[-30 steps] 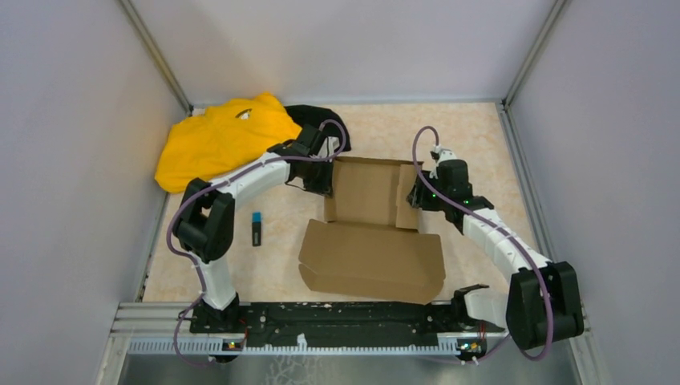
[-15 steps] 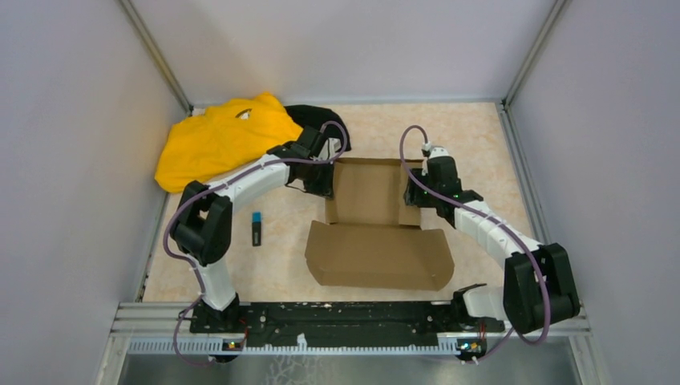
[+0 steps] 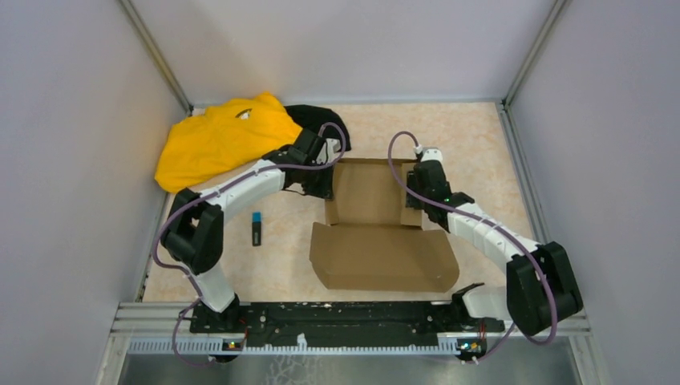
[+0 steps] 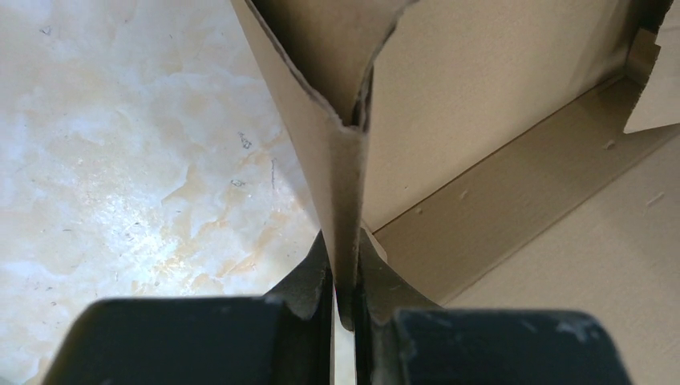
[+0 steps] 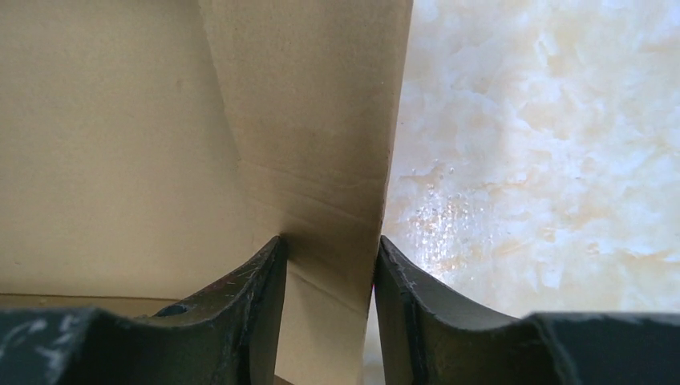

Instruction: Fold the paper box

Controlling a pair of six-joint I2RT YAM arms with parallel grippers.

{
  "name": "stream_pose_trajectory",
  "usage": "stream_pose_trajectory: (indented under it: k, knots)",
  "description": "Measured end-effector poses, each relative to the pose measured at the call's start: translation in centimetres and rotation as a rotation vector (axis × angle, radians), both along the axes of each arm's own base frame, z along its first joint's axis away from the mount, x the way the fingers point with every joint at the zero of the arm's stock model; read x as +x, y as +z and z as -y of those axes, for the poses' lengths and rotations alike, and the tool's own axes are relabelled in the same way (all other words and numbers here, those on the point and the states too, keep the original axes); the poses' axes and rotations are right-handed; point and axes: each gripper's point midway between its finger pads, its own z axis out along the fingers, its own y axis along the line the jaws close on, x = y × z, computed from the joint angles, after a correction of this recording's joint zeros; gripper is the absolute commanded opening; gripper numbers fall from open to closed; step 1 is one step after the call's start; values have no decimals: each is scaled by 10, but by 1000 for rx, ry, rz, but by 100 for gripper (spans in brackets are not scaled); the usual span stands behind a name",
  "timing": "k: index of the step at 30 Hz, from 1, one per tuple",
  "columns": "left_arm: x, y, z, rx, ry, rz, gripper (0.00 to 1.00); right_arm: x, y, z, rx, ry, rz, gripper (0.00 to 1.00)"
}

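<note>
The paper box (image 3: 377,216) sits in the middle of the bench (image 3: 481,136), its tray half formed and its lid panel flat toward the arms. The left gripper (image 4: 345,298) has its jaws clamped on the doubled left wall. The right gripper (image 5: 329,269) straddles the right wall, jaws apart; whether they press it I cannot tell. Best to anchor the left wall upright and roll the right wall inward along its crease, without dragging the tray.

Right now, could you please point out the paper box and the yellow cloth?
paper box (image 3: 383,257): top external view, on its flat near flap.
yellow cloth (image 3: 212,143): top external view, on its middle.
</note>
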Motion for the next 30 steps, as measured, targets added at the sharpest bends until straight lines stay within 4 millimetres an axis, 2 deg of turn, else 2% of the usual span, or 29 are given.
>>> stream_pose_trajectory:
  k: [5,11,23,30]
  knots:
    - [-1,17,1,-25,-13,91,7,-7,12,5,-40,-27,56,33]
    - [-14,33,2,-37,-54,200,7,-19,18,8,3,-22,134,38]
    - [-17,31,-2,-28,-55,224,8,-28,21,5,51,12,193,58]
    - [-19,33,-3,-18,-51,208,13,-28,20,4,53,22,202,59]
